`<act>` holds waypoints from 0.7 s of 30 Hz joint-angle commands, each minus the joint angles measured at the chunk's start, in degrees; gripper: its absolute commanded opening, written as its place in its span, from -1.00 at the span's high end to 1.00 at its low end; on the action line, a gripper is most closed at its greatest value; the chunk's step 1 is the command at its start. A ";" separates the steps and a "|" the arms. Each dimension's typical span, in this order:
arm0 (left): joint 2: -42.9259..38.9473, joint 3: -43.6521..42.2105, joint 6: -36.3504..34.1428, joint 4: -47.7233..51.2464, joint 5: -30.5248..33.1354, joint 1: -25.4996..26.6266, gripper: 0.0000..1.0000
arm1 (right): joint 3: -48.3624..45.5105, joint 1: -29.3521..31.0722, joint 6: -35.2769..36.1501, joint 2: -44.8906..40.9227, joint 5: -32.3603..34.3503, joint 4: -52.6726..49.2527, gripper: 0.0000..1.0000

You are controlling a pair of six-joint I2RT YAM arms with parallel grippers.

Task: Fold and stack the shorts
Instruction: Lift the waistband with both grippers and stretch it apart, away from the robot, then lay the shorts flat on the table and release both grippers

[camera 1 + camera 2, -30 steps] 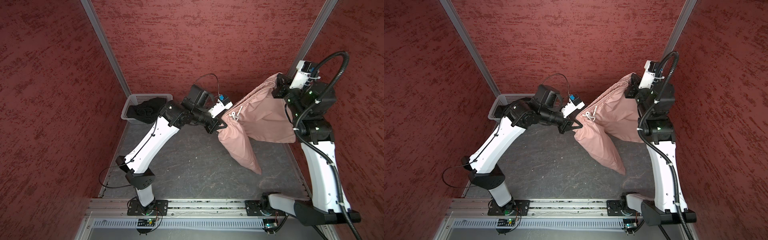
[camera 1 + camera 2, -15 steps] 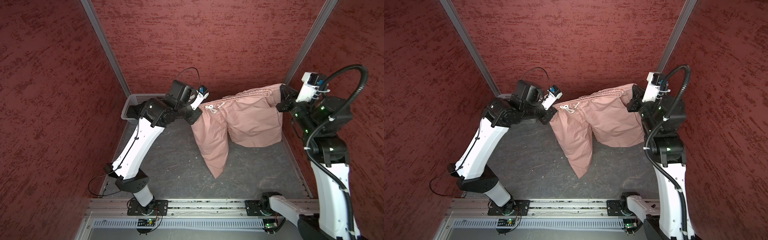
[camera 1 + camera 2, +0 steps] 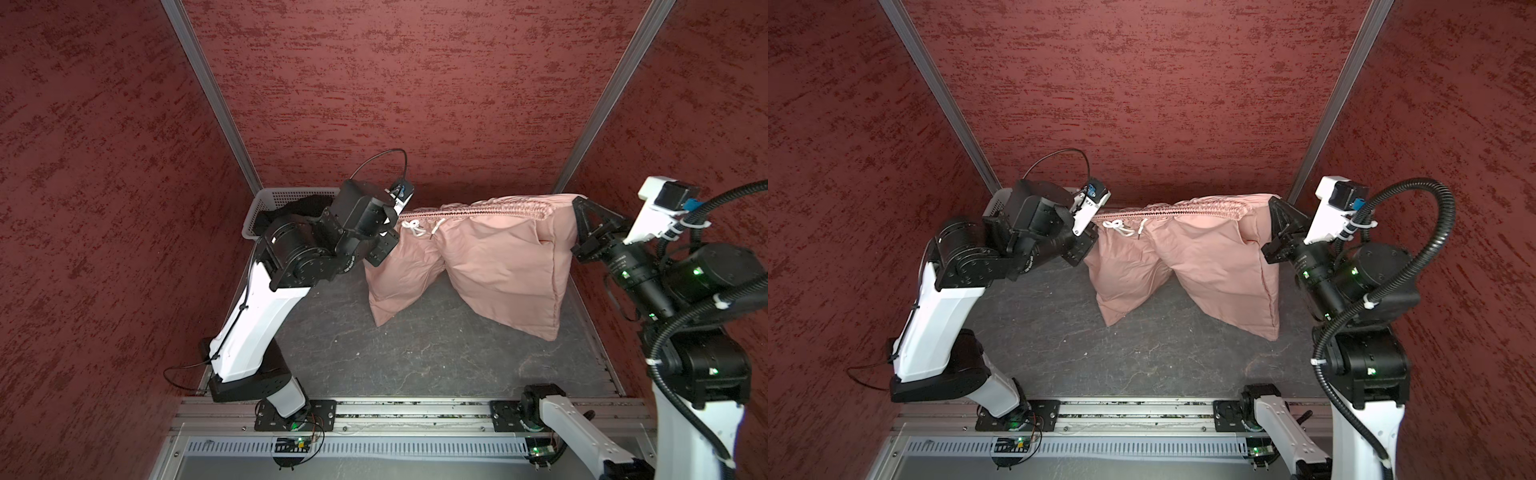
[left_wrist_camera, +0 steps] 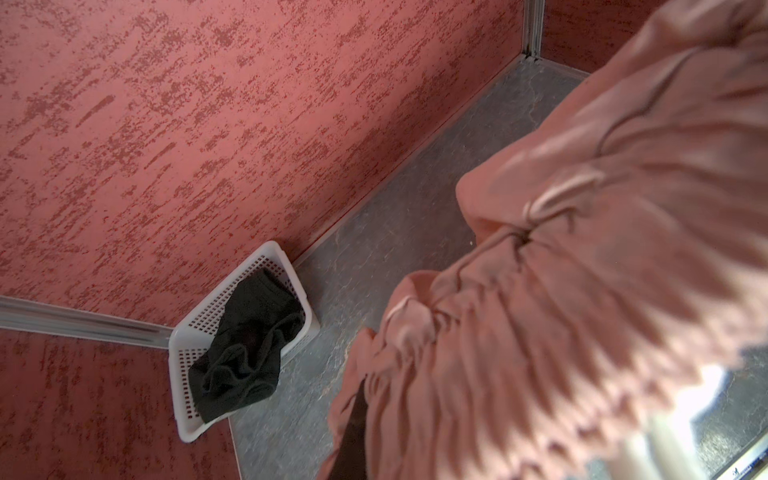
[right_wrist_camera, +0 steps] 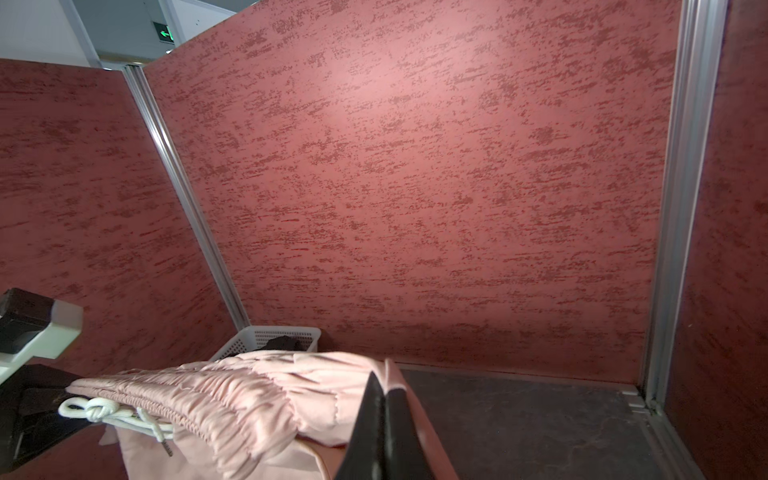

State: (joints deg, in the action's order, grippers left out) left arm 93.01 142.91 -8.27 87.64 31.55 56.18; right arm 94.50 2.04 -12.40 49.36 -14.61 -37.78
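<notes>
Holding the pink shorts (image 3: 478, 266) up by the waistband (image 3: 473, 211), one end pinched in the left gripper (image 3: 395, 220), the other in the right gripper (image 3: 578, 210). Clamped shut on cloth at both ends: plain in the right wrist view, with two dark fingers (image 5: 368, 432) pressed flat together over the pink edge. Harder to check on the left, with the fingers buried under cloth in the left wrist view; judged shut on the waistband from both top views.

Changed within the last second: gone from a bunched, slanting hold over on the right side to a wide, nearly level spread across the back of the table (image 3: 415, 353). Pulls the waistband taut and straight, leaving the white drawstring (image 3: 417, 227) dangling near the left end. Lets both legs hang open, side by side, with the hems near or just brushing the table; cannot tell which.

Means, most likely, that the shaking-out is over and the pair is ready for laying flat. Calls next for lowering onto the table without letting the legs crumple underneath, then folding.

Leaves the black shorts (image 4: 245, 345) waiting, crumpled inside the white basket (image 4: 199, 316) in the back left corner, well apart from the pink pair. Nothing folded yet, no stack begun.
</notes>
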 commanded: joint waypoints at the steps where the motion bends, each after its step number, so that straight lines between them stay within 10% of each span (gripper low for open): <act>1: -1.04 5.97 8.41 13.57 12.39 4.07 1.00 | 1.42 -1.62 -3.23 -0.93 4.66 -2.55 1.00; 5: -0.65 5.96 8.97 12.81 8.00 3.56 1.00 | -0.38 -1.60 -5.95 -0.12 4.97 -1.77 1.00; 15: 5.95 -16.53 -0.13 -9.09 -25.05 -30.98 1.00 | -13.30 -1.60 -7.77 16.85 0.48 11.55 1.00; 21: 26.58 -10.30 -6.10 -14.84 -24.90 -36.84 1.00 | -17.72 -1.60 -8.95 32.00 -3.35 26.77 1.00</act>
State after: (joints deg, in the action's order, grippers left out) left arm 112.57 129.38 -11.25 74.67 3.90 23.07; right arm 76.88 2.24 -20.62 78.32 -22.59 -23.16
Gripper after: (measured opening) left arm 0.069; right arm 0.046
